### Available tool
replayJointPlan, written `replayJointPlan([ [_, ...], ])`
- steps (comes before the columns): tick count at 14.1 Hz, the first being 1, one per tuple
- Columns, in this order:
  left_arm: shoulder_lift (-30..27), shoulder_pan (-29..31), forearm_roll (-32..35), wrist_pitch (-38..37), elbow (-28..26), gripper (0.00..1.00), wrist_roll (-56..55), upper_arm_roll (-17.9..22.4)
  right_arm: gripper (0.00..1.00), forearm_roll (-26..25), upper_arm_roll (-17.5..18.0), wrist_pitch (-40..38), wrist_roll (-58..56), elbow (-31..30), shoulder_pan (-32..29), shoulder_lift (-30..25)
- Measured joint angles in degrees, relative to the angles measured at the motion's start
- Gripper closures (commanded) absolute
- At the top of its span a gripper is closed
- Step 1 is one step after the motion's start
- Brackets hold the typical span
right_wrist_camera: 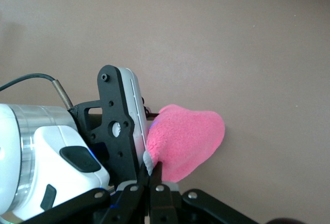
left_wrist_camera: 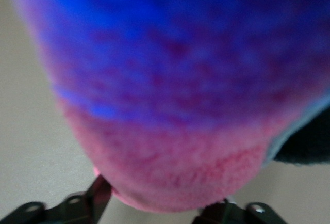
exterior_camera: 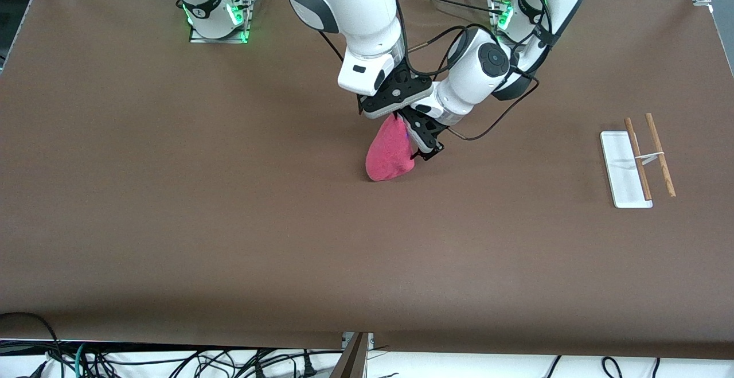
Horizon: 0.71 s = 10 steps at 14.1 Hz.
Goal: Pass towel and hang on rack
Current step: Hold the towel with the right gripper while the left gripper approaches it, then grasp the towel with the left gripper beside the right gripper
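The pink-red towel (exterior_camera: 390, 151) hangs over the middle of the table from my right gripper (exterior_camera: 394, 115). In the right wrist view that gripper (right_wrist_camera: 154, 170) is shut on the towel's grey edge and the towel (right_wrist_camera: 185, 141) droops below it. My left gripper (exterior_camera: 427, 148) is right beside the towel, on the side toward the left arm's end. In the left wrist view the towel (left_wrist_camera: 175, 172) fills the frame and lies between the spread fingers (left_wrist_camera: 98, 193) of the left gripper (left_wrist_camera: 161, 195), which is open. The rack (exterior_camera: 622, 177) stands toward the left arm's end of the table.
The rack's two wooden rods (exterior_camera: 659, 154) slope over its white base. The left gripper's body (right_wrist_camera: 121, 131) crowds the right gripper. Bare brown table (exterior_camera: 229, 223) lies all around. Cables hang below the table's front edge (exterior_camera: 172, 361).
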Motion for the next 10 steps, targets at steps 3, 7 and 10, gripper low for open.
replayJointPlan([
  [3,0.0,0.0,0.0,0.0,0.08,1.0,0.41,0.06,1.0,-0.01,0.0,0.06,0.0,0.0,0.0,-0.01],
  [7,-0.07,0.04,0.0,0.01,0.32,1.0,1.47,0.31,1.0,-0.02,-0.01,0.4,0.0,0.05,0.0,-0.03],
  [10,-0.66,0.75,0.0,-0.25,0.56,1.0,2.0,0.75,1.0,-0.01,0.08,0.71,0.0,0.11,0.08,-0.04],
])
